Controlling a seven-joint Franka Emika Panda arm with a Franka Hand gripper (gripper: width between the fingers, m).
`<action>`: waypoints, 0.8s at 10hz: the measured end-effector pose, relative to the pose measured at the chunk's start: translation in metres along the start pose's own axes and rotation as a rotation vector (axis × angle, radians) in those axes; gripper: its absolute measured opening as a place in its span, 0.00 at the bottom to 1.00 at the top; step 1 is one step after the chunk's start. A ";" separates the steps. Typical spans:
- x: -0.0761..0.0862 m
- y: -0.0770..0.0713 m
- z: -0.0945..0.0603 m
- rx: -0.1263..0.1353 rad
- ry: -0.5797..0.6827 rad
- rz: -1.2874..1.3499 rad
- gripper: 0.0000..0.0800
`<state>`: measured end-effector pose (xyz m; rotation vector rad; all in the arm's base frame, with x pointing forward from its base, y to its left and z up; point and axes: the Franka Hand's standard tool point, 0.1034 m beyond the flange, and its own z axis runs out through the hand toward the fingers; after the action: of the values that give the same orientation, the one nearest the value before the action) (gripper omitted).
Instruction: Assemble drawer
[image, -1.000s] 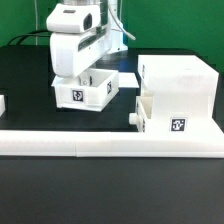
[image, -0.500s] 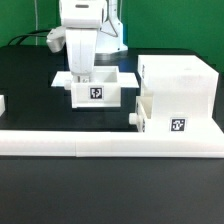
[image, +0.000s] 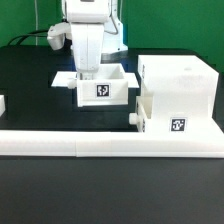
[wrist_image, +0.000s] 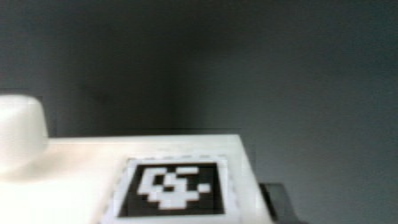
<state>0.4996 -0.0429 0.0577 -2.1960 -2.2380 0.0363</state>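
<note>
My gripper (image: 87, 76) is shut on the wall of a small white open-top tray (image: 104, 90) and holds it at the middle of the black table, tagged face toward the exterior camera. The large white casing (image: 178, 80) stands just to the exterior view's right of it, a small gap apart. A second knobbed tray (image: 160, 118) sits in the casing's lower part, its knob (image: 133, 117) sticking out. The wrist view shows the held tray's tagged face (wrist_image: 175, 188) close up and blurred, with one dark finger (wrist_image: 278, 204) beside it.
The long white border wall (image: 110, 146) runs along the front. The flat marker board (image: 62, 78) lies behind the held tray on the exterior view's left. A small white piece (image: 3, 103) shows at the left edge. Cables hang behind the arm.
The gripper has carried the tray toward the exterior view's right, closer to the casing, and turned it so that its tagged face now squarely faces the camera.
</note>
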 end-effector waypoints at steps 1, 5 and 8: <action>-0.001 0.007 -0.002 -0.010 -0.001 0.007 0.05; -0.001 0.003 0.002 -0.002 0.001 0.008 0.05; 0.002 0.032 -0.004 0.020 0.000 -0.008 0.05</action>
<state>0.5313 -0.0407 0.0607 -2.1780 -2.2361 0.0582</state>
